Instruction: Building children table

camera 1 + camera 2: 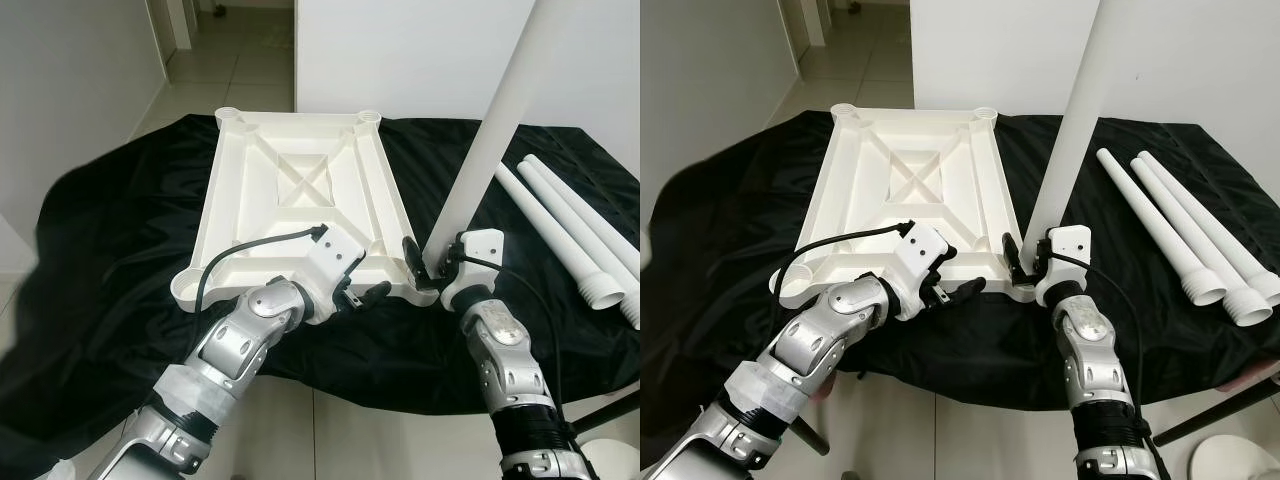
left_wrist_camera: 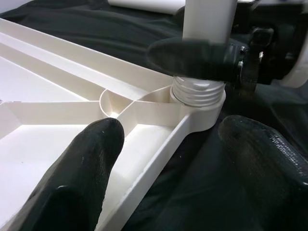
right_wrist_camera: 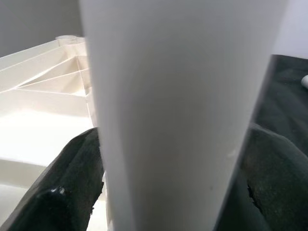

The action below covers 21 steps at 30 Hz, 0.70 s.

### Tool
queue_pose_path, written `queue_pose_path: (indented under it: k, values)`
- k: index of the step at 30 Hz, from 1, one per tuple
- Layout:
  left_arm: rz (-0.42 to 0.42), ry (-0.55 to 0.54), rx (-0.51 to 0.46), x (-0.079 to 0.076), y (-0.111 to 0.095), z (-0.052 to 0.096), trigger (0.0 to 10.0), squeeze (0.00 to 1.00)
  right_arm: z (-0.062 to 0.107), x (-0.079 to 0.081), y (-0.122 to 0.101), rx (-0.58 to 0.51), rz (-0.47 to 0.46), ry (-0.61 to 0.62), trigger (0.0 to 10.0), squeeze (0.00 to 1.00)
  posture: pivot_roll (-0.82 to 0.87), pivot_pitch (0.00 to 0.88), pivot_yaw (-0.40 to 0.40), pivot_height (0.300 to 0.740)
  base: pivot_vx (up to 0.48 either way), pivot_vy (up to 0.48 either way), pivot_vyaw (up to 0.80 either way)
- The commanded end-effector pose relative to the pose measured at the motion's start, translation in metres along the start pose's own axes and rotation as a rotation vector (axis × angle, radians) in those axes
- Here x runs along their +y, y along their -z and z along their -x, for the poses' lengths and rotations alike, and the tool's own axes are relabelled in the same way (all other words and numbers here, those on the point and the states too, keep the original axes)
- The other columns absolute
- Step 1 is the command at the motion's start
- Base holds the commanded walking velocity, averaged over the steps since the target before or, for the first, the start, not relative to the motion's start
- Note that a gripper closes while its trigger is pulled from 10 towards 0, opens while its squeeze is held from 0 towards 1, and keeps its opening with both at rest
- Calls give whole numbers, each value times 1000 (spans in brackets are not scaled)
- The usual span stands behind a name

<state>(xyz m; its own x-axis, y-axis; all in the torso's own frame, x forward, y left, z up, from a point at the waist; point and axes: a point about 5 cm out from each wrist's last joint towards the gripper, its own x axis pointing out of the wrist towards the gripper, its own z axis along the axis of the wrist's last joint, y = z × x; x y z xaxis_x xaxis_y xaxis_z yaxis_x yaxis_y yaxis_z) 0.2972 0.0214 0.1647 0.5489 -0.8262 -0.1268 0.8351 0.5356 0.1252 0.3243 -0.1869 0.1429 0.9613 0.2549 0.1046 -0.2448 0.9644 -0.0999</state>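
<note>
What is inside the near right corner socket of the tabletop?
The threaded end of the upright table leg sits in the corner socket; the right gripper grips it. The thread is still partly exposed above the rim.

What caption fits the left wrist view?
Right hand seating a white leg into the tabletop corner socket, left hand open beside it.

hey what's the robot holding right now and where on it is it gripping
The right gripper holds the upright white table leg near its lower end, just above the tabletop's corner socket. The left gripper holds nothing.
</note>
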Motion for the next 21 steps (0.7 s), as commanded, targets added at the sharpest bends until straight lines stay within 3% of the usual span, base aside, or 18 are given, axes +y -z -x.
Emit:
queue_pose_path:
  k: [1, 9, 10, 12, 13, 21]
  values:
    - [-8, -37, 5, 3, 2, 0, 10000, 0, -2, 0, 4, 22, 11, -59, 10000, 0, -28, 7, 11, 740, 0, 0, 0]
    - [-16, -40, 1, 4, 1, 0, 10000, 0, -10, -4, 7, 63, 46, -155, 10000, 0, -18, 13, 10, 740, 0, 0, 0]
    - [-20, -38, 2, 4, 1, 0, 10000, 0, -12, -5, 7, 69, 57, -164, 4824, 0, -14, 14, 8, 740, 0, 0, 0]
    - [-22, -37, 2, 4, 1, 1, 10000, 0, -12, -6, 8, 72, 63, -172, 4824, 0, -12, 15, 7, 740, 0, 0, 0]
    - [-20, -27, 4, 3, 2, 2, 10000, 0, -13, -8, 9, 83, 56, -183, 0, 0, -6, 15, 4, 740, 0, 0, 0]
    - [-19, 18, -4, -1, 2, 4, 10000, 0, -12, -14, 13, 99, 58, -190, 0, 0, -3, 16, 2, 740, 0, 0, 0]
